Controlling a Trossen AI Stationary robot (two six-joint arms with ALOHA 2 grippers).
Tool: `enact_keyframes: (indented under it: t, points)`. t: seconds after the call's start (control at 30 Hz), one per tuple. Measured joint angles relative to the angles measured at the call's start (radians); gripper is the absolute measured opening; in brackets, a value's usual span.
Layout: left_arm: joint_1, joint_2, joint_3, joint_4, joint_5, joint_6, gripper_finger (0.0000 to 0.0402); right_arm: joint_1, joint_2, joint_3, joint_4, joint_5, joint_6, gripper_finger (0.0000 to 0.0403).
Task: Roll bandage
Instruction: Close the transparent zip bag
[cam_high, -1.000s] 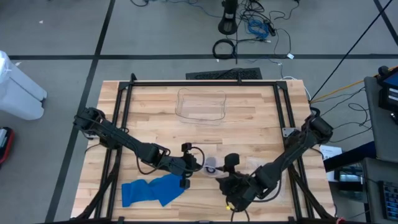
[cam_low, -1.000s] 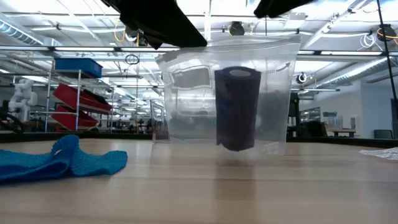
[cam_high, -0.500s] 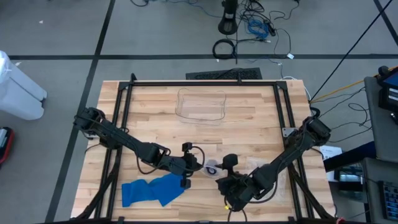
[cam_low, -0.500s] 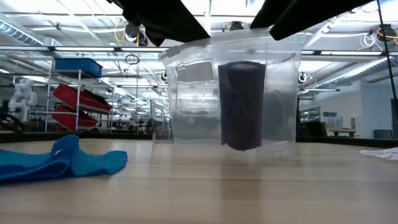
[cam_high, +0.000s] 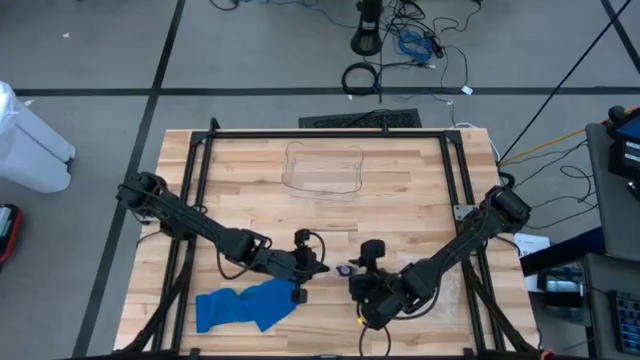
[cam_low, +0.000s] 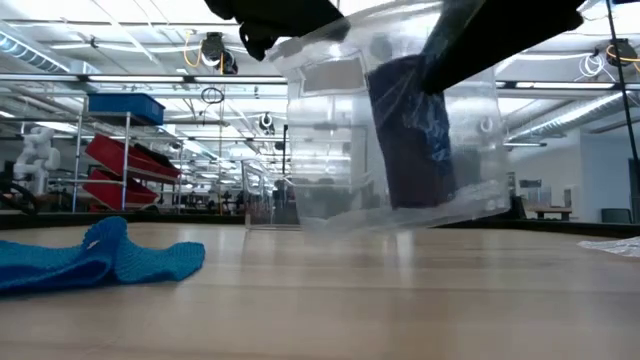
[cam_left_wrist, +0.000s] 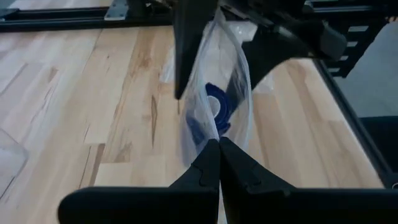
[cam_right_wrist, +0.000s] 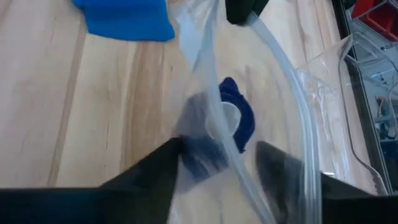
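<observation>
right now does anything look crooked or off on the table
The clear bag with the dark blue bandage roll inside hangs tilted above the table, not level. The left end effector is shut on its edge; the right end effector straddles it, open.

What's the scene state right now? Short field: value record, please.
bag: clear plastic bag, lifted off the table, tilted
roll: dark blue bandage roll inside bag
left gripper: shut on bag edge
right gripper: fingers apart, astride bag, grip unclear
cloth: blue cloth flat on table, near front edge, left of bag
bin: empty clear plastic bin toward table's far side
table: wooden
</observation>
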Motion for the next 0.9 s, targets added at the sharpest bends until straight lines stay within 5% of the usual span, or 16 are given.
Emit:
enact_keyframes:
  t: [0.37, 0.9]
  points:
    - [0.002, 0.001, 0.0, -0.089, -0.024, -0.001, 0.0, -0.003, -0.01, 0.0, 0.003, -0.011, -0.007, 0.0009]
    - [-0.05, -0.119, -0.002, -0.127, -0.034, 0.052, 0.0, -0.005, -0.038, 0.0, 0.016, -0.018, -0.002, 0.0]
